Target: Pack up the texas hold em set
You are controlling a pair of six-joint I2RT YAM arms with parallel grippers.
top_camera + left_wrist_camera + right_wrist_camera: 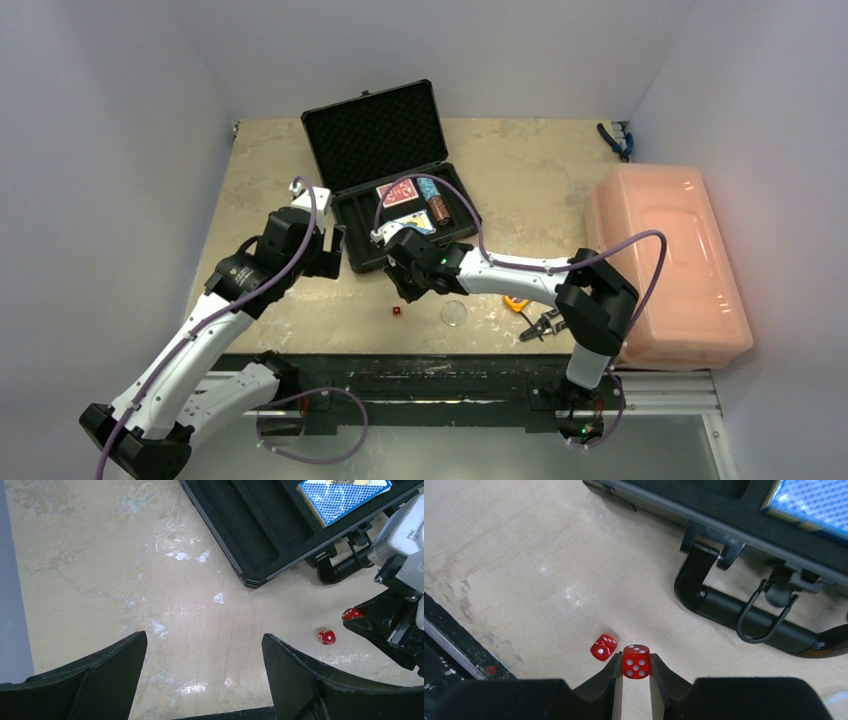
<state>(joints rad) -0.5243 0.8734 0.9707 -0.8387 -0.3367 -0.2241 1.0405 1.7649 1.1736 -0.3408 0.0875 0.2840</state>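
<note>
The fingers point(610, 674) of the right gripper point(636, 671) are pinched on a red die point(636, 661), one pad on each flat side, with the five-pip face toward the wrist camera. The narrow grip suits so small a cube: squeezing opposite faces should keep it from twisting out. Whether it is clear of the table point(524, 555) I cannot tell. The second die point(603, 646) lies on the table just beside the near finger, apparently not touching it; I judge it to be the next thing to collect.

Just beyond the dice is the briefcase point(350, 215), lying open with its lid propped up at the back, so the foam tray can be reached from above. Its handle point(744, 615) points toward the arms, and the die is being picked up in front of it. In the tray sit the blue deck point(814, 500), the red deck point(398, 195) and the chip stacks point(437, 205), each in its own recess, which is why they lie so squarely. A clear disc point(453, 313) is out on the table, to the right of the dice (it too belongs in the case).

The left gripper point(205, 639) hovers with its jaws spread wide and nothing between them, over bare table near the case's front left corner. That seems a waiting post, clear of the right arm's work.
</note>
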